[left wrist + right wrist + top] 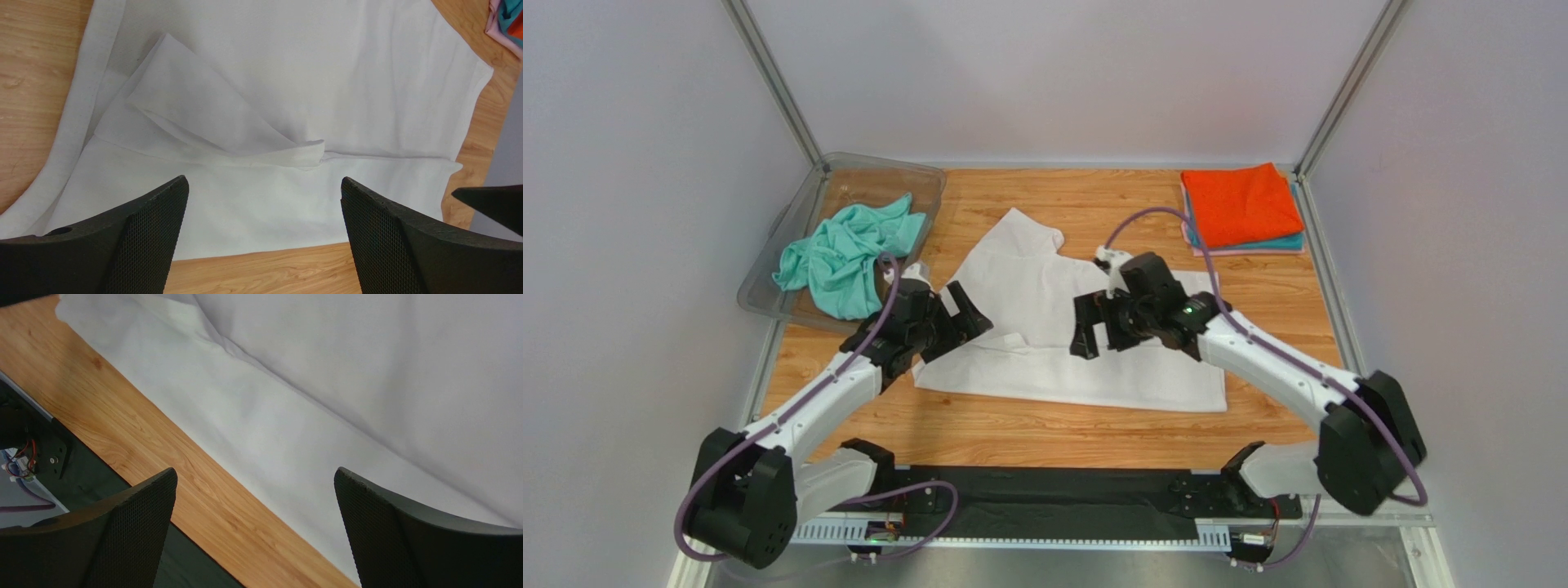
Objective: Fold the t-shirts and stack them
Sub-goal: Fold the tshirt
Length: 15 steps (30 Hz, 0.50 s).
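Between the left gripper (967, 316) and the right gripper (1100, 343), the large white t-shirt (1063, 355) lies spread on the wooden table (1014, 429). It is partly folded, with one upper part angled off toward the far side, away from both arms. Just ahead of the left gripper's fingers (141, 233), a sleeve (202, 116) is folded inward over the body of the shirt, its tip pointing to that gripper's right. The left gripper's jaws stand wide apart with nothing between them, over the shirt's left edge. The right gripper is also spread wide and empty, over the middle of the shirt. Ahead of its fingers (399, 533), the shirt's near hem runs along bare wood. Neither gripper touches the cloth.

Beyond the left gripper and to its left, the mint-green t-shirt (844, 255) sits crumpled in a clear plastic tray (891, 178), close to that arm's wrist. Well beyond the right gripper and to its right, at the far corner of the table, the orange t-shirt (1241, 202) lies folded on top of a stack. The edge of a teal t-shirt (1274, 245) shows beneath it, and the left wrist view catches a sliver of a pink t-shirt (494, 21) in the same pile.
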### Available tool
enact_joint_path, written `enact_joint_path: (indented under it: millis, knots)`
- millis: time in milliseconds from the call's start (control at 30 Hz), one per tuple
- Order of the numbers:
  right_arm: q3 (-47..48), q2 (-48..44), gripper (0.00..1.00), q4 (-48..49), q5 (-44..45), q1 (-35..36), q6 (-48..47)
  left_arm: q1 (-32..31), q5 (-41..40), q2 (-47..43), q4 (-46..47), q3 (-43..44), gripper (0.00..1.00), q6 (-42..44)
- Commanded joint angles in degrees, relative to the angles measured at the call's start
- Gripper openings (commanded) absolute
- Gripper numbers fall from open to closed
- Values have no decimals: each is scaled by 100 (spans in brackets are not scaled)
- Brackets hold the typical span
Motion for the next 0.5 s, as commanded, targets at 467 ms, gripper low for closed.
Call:
enact_joint_path:
  millis: [467]
  knots:
    - [3702,4108,93,251,-1607,976,-2318,733,-95,-1181,-354,-1564,100,109]
